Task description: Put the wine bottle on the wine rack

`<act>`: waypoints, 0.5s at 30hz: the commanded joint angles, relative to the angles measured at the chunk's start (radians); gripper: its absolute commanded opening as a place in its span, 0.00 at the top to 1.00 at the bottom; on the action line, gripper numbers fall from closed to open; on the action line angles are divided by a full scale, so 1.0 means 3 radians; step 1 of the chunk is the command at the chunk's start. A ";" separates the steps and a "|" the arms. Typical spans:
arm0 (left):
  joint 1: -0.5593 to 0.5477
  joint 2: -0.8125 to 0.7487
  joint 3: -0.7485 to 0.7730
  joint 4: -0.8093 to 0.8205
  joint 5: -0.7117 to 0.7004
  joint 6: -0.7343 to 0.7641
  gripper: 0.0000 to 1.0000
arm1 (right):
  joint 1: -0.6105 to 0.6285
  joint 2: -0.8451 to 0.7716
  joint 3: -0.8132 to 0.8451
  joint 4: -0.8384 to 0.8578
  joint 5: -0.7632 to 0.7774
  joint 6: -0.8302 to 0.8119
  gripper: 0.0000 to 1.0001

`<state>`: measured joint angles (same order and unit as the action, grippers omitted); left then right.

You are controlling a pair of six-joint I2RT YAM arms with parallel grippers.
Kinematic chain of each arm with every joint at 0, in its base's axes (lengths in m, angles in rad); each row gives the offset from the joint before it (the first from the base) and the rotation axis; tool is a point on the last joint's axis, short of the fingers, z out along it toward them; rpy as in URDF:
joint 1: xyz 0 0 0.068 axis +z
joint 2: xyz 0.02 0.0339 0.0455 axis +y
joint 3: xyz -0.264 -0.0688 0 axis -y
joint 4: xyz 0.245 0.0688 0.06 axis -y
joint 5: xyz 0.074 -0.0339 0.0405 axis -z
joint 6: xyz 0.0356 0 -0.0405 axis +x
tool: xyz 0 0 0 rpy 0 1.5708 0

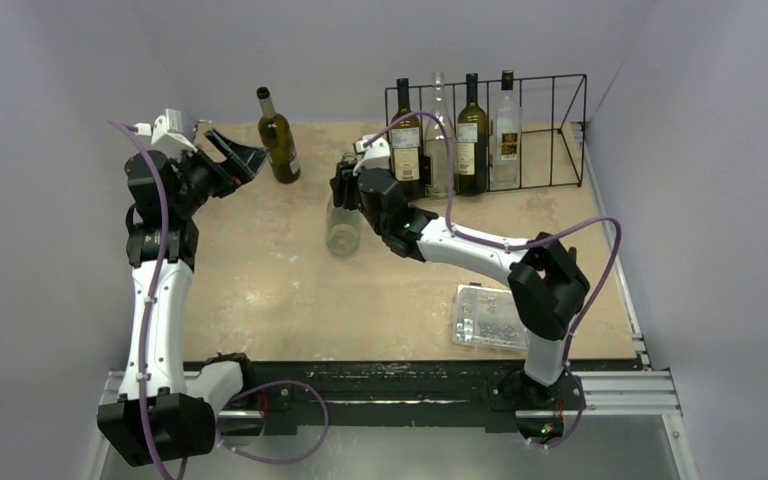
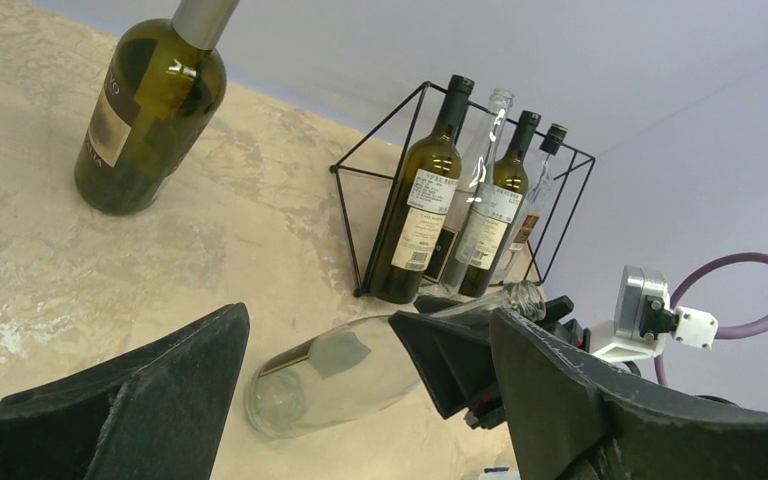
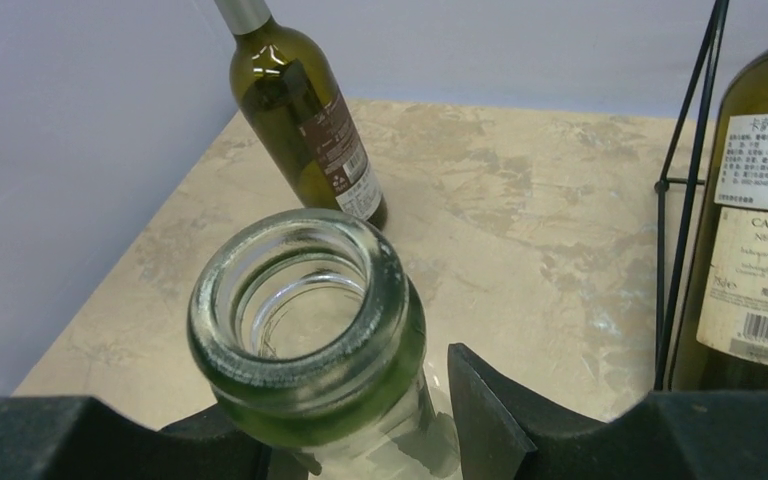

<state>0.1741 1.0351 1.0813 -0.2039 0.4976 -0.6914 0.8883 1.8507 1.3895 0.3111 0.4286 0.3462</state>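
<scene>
Table (image 1: 310, 290) w/ rack (image 1: 552, 130), green bottle (image 1: 280, 145), box (image 1: 488, 318)

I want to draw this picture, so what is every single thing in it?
table: 1, beige, under everything.
wine rack: 1, black wire, far right corner.
dark racked bottles: 2, green, upright in the rack.
clear racked bottles: 2, clear, upright in the rack.
lone bottle: 1, green, upright, far left, outside the rack.
tilted bottle: 1, clear, mid-table, neck gripped.
parts box: 1, clear plastic, near right.
left gripper: 1, black, open, empty, near lone bottle.
right gripper: 1, black, shut on tilted bottle.
</scene>
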 commanded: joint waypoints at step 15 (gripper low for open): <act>-0.0249 -0.0068 0.0251 -0.0124 -0.0097 0.0230 0.09 | -0.0024 -0.1482 -0.0660 0.0023 0.0303 0.0067 1.00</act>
<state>0.1196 1.0317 1.1080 -0.2379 0.4816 -0.6579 0.8879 1.5703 1.1713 0.2043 0.4561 0.3645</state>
